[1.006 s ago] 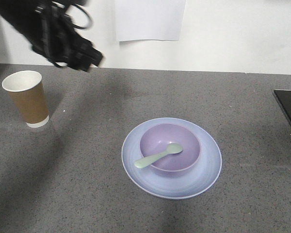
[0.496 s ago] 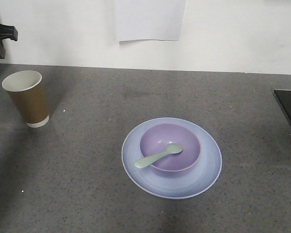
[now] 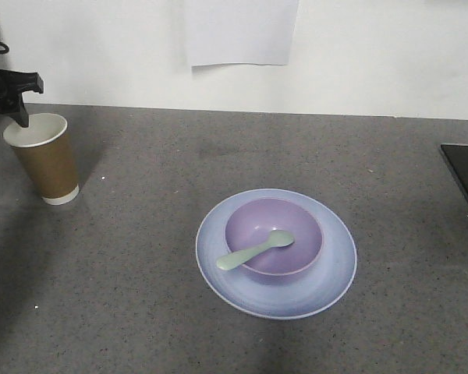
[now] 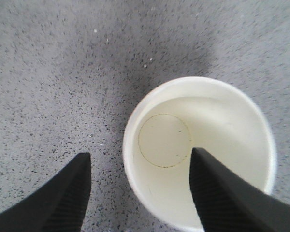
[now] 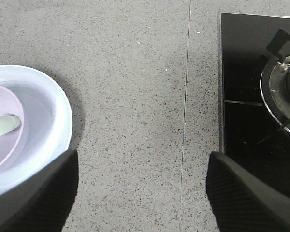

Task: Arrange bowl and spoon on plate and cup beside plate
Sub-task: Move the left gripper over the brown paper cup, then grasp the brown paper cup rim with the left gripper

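1. Left wrist view: left hand (image 4: 137, 186) spread apart, straddling the near rim of the paper cup (image 4: 199, 152), which stands upright on the surface (image 3: 140, 257), well apart from the plate (image 3: 337, 273).
2. The cup is probably light, thin-walled and crushable; pinch the rim gently.
3. Right hand (image 5: 141, 191) spread apart, holding nothing.

Left gripper (image 4: 137, 191) hangs with jaws spread; right gripper (image 5: 142, 195) likewise (both pointing down).

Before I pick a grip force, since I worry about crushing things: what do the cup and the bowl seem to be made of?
The brown cup with white rolled rim looks like thin paper: matte sides, white inside with a seamed bottom disc. It would likely crush easily. The small lavender round bowl looks like smooth moulded plastic with a soft sheen, probably stiffer.
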Motion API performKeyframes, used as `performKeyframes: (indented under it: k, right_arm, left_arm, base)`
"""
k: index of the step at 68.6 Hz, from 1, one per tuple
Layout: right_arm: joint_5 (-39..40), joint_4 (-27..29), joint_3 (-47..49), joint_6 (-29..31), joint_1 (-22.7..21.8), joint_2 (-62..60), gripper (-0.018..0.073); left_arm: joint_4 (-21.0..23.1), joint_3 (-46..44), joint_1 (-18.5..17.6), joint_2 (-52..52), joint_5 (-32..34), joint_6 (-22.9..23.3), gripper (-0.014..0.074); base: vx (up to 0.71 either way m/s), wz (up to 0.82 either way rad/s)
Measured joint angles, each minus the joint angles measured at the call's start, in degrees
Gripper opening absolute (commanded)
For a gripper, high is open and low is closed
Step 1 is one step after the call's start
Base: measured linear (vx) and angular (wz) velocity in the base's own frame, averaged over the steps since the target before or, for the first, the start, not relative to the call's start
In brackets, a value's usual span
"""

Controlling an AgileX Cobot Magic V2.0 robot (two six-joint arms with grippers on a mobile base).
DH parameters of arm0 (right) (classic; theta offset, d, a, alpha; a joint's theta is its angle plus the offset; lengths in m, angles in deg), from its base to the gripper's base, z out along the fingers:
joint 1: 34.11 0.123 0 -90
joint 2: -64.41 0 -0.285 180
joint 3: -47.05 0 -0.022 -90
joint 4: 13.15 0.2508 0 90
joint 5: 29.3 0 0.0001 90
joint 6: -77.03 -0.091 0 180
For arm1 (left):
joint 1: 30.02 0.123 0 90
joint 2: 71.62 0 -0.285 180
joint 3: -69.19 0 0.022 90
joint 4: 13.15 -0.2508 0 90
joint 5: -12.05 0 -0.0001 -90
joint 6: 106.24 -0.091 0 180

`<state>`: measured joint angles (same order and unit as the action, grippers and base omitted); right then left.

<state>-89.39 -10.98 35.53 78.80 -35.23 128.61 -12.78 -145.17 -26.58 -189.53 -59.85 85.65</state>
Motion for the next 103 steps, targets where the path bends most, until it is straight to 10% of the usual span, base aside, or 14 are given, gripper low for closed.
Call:
performKeyframes:
  k: [19,38,61,78,103]
  right_arm:
    - [0.0,0.0,0.0,0.0,0.0,0.0,0.0542]
    - [0.0,0.0,0.0,0.0,0.0,0.0,0.0542]
    - [0.06,0.0,0.0,0.0,0.0,0.0,0.0542]
    - [0.2,0.0,0.0,0.0,0.0,0.0,0.0542]
    - [0.76,0.0,0.0,0.0,0.0,0.0,0.0542]
  left_arm:
    - [0.04,0.0,0.0,-4.29,0.47,0.0,0.0355]
    - [-0.01,0.0,0.0,-4.91,1.08,-0.24,-0.0007]
    - [2.61,0.0,0.0,-2.49,0.36,-6.14,-0.0008]
    - [13.9,1.44,0.12,5.01,0.36,-10.63,-0.0008]
    - [20.6,20.86,-0.83,17.72,1.61,-14.12,-0.0008]
  base:
    - [0.0,0.0]
    - [0.0,0.0]
    - [0.0,0.0]
    - [0.0,0.0]
    - [0.0,0.0]
